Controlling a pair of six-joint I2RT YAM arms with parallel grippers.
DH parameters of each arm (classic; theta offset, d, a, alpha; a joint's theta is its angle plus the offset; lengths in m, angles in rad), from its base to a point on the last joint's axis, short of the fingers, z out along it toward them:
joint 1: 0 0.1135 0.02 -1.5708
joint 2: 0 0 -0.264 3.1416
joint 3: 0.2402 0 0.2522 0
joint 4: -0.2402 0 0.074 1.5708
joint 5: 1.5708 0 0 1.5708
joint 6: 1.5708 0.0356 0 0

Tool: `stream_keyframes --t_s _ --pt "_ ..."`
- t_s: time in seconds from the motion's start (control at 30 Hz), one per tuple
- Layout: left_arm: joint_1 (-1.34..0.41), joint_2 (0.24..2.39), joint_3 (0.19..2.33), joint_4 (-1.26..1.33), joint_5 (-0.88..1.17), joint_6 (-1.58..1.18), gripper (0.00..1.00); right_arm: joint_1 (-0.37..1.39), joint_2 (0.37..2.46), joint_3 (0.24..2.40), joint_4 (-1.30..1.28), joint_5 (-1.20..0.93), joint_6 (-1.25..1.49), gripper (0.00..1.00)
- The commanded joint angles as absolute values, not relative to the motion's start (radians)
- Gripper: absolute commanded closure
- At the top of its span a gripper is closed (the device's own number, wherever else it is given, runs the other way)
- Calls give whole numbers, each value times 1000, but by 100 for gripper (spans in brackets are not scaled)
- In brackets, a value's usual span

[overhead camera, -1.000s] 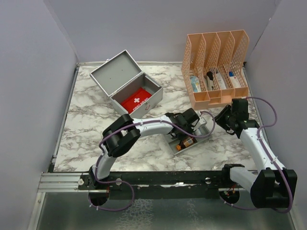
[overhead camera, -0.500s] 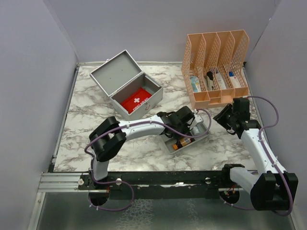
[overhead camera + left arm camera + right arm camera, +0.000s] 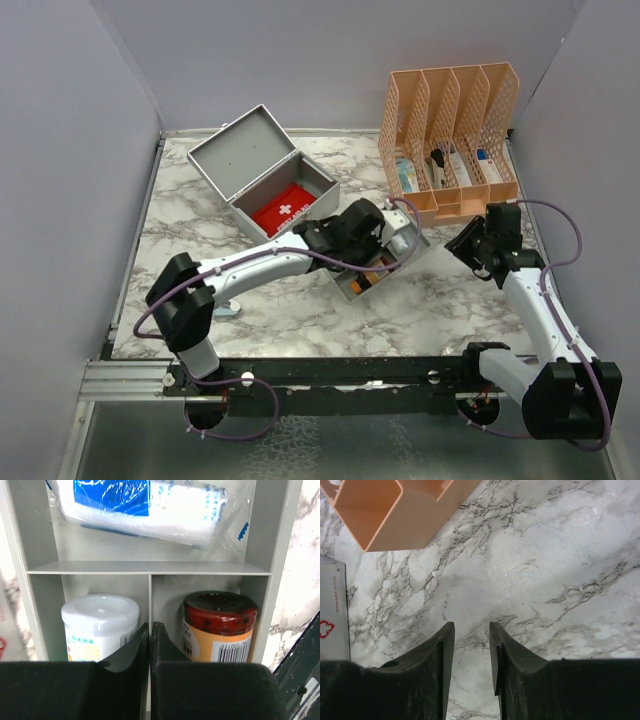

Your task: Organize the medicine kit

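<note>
Pinching the small tray's (image 3: 150, 567) divider, the left gripper (image 3: 150, 626) is hovering, the open medicine kit (image 3: 262, 186) sitting just left of it. The right gripper (image 3: 471, 625), fingers slightly parted and empty, is hanging over the veined marble tabletop (image 3: 545, 555) between plain grey walls (image 3: 300, 60).

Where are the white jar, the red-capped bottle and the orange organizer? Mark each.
white jar (image 3: 100, 614): left wrist view, on its lid.
red-capped bottle (image 3: 220, 610): left wrist view, on its cap.
orange organizer (image 3: 457, 203): top view, on its front wall.
</note>
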State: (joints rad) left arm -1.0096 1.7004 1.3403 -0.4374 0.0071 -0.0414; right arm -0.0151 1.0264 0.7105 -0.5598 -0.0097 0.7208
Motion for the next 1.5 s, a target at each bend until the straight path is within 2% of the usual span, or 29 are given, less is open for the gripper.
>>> stream_keyframes --t_s 0.0,0.43,0.87,1.17,1.47 --pt "-954 1586 1371 -427 -42 -23 100 -22 1003 743 -559 -7 719 66" --pt "-711 1545 1441 -516 -1 78 100 -21 1008 708 -541 -50 727 66" --pt "-436 1748 1786 -739 213 263 100 -21 1013 669 -522 -84 723 67" --pt "-369 1817 1869 -906 273 489 100 -21 1017 653 -500 -120 728 67" --pt "-317 1922 1936 -955 259 503 100 -21 1025 654 -499 -136 732 67"
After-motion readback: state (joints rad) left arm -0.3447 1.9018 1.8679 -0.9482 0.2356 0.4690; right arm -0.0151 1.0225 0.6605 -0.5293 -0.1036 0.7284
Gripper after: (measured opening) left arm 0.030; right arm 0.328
